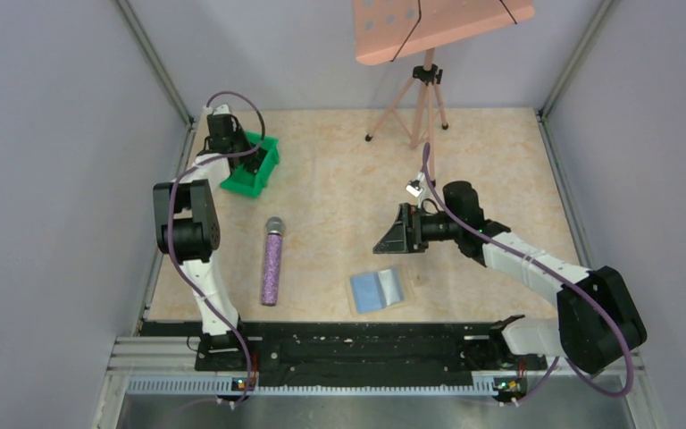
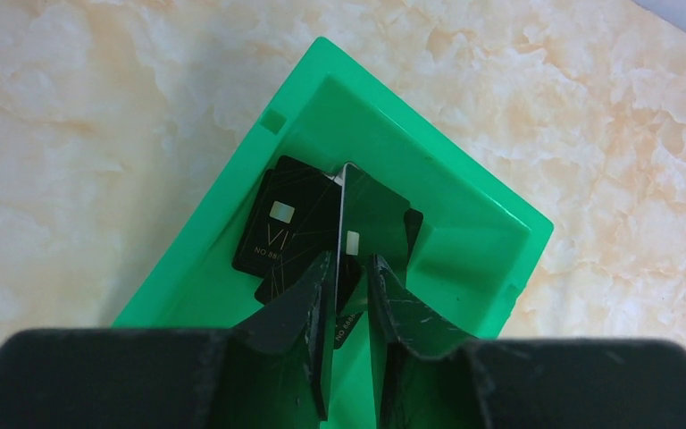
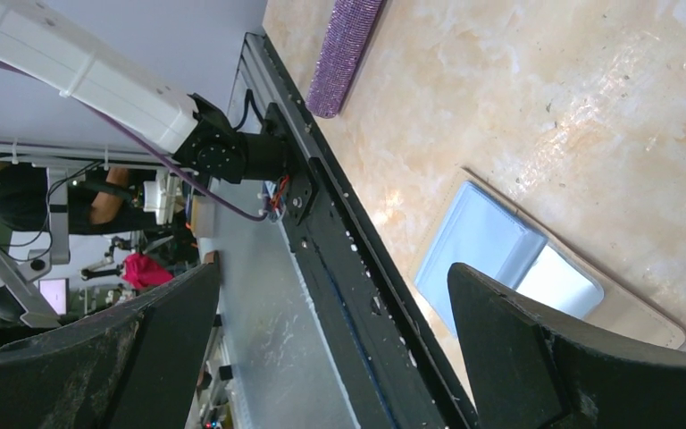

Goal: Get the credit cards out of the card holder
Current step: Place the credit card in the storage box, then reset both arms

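Observation:
The card holder [image 1: 377, 290] lies open and flat on the table near the front edge, showing light blue and grey panels; it also shows in the right wrist view [image 3: 518, 259]. My left gripper [image 1: 248, 147] hovers over the green bin [image 1: 252, 170]. In the left wrist view its jaws [image 2: 350, 259] stand slightly apart, and a black card [image 2: 375, 210] stands on edge against the left finger, with a gap to the right finger. More black cards [image 2: 281, 223] lie in the bin [image 2: 464, 179]. My right gripper [image 1: 393, 231] is wide open and empty [image 3: 335, 268], above and behind the holder.
A purple microphone [image 1: 272, 264] lies left of the holder, also seen in the right wrist view [image 3: 344, 54]. A pink music stand [image 1: 438, 22] on a tripod [image 1: 424, 98] stands at the back. Grey walls enclose the table on both sides.

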Robot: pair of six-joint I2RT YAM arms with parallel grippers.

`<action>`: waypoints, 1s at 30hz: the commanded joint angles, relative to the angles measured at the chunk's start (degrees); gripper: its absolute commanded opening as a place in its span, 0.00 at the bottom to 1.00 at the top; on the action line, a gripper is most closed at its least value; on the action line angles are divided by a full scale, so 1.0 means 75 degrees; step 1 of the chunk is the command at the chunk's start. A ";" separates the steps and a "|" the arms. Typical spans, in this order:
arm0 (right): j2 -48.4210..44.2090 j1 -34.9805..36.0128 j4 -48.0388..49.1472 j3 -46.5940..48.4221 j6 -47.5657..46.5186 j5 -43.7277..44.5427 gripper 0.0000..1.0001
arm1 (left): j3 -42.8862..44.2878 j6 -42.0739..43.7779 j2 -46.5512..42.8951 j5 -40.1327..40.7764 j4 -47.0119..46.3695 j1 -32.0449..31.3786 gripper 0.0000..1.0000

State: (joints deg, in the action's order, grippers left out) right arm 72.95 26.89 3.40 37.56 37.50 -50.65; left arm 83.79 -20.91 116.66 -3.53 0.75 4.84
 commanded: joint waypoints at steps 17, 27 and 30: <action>-0.0223 0.0095 -0.0083 0.0511 -0.0075 -0.0064 0.99 | 0.1058 0.0493 -0.0045 -0.0261 0.0666 0.0011 0.37; -0.0326 0.0091 -0.0966 0.0784 -0.0457 0.0312 0.99 | 0.1319 0.0479 -0.0661 -0.0637 0.1407 -0.0107 0.40; -0.0470 0.0095 -0.1594 0.0937 -0.0700 0.0703 0.99 | 0.1296 0.0352 -0.1156 -0.0653 0.1892 -0.0239 0.42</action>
State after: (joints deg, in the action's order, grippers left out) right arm 72.36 26.92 -3.25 40.73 35.66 -48.90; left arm 92.23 -17.87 115.66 -6.96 11.66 4.29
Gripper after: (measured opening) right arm 0.987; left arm 0.407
